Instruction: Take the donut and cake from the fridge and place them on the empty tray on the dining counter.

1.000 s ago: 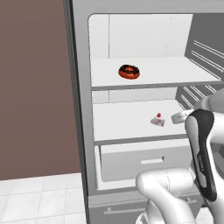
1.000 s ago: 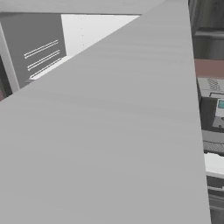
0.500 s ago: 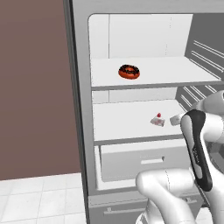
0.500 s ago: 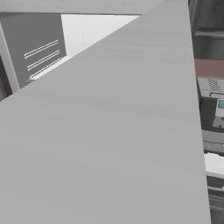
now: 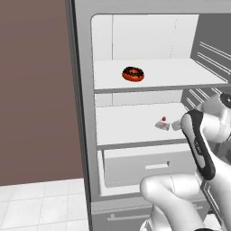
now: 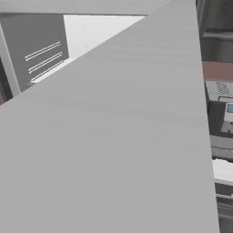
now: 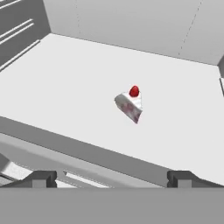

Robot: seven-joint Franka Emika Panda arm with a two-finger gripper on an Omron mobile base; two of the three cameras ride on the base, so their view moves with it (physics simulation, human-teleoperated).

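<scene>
Silver-grey panels of the fridge (image 5: 83,113) are seen standing open in the left base view, with white shelves exposed inside and a drawer (image 5: 144,164) below them. A brown wall (image 5: 34,90) is seen to the left of the cabinet, and pale floor tiles (image 5: 40,207) lie at its foot. The right base view is largely covered by a flat grey door panel (image 6: 113,136); a slice of the white interior and the ribbed inner side wall is seen at its upper left, and an appliance with a small display (image 6: 227,111) is seen at the right edge. The white arm (image 5: 198,149) is raised from the lower right of the left base view, bent at the elbow, with its dark-striped forearm directed toward the middle shelf (image 5: 135,126). The donut (image 5: 133,74) is located on the upper shelf (image 5: 153,74), near its front edge. The cake (image 7: 129,104) is located on the middle shelf, toward its right side, just beside the end of the arm. In the hand view the gripper (image 7: 112,178) is seen with its fingertips (image 7: 41,178) spread fully apart, nothing being held between them, and the cake is seen ahead of them, apart from both tips.
</scene>
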